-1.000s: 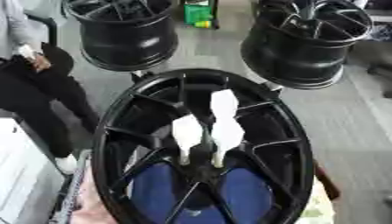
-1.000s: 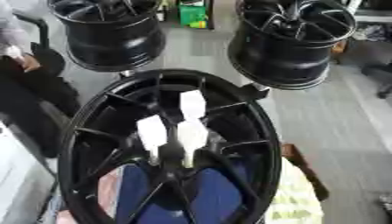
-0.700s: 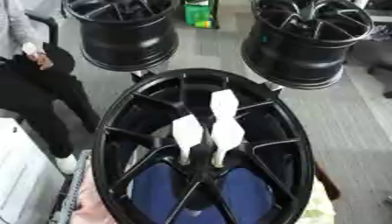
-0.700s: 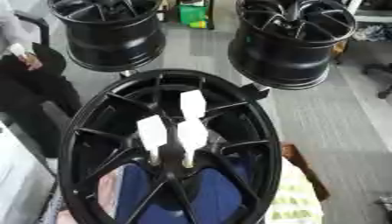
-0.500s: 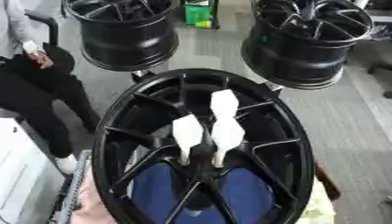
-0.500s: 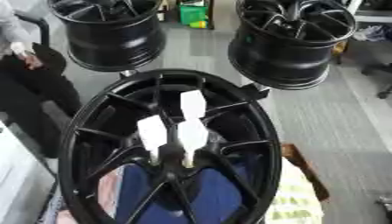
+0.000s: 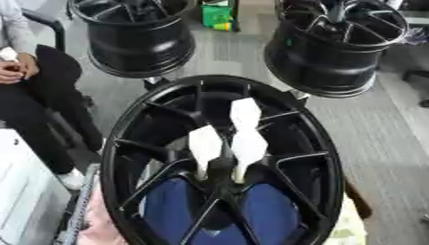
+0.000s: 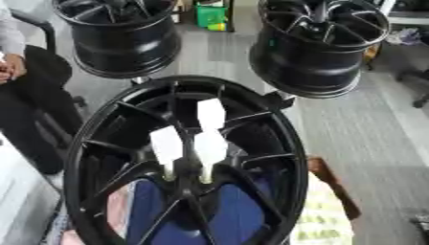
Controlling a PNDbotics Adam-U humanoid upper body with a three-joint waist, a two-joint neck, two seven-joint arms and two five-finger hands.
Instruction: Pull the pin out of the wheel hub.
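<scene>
Standing in the black wheel hub (image 7: 126, 143), three white pins (image 7: 205, 146).

Access to the wheel hub (image 7: 220, 165) is obstructed by three white pins (image 7: 232, 146) standing close together at the centre. Black spokes (image 7: 159, 145) radiate to the rim (image 7: 322, 143), leaving open gaps between them. Two further black wheels (image 7: 134, 36) stand beyond the far edge, apart from the near rim. Grey floor (image 7: 394, 139) lies open on the right.

Grey floor (image 7: 394, 139) carries two black wheel rims (image 7: 138, 36) (image 7: 335, 45) on stands.
</scene>
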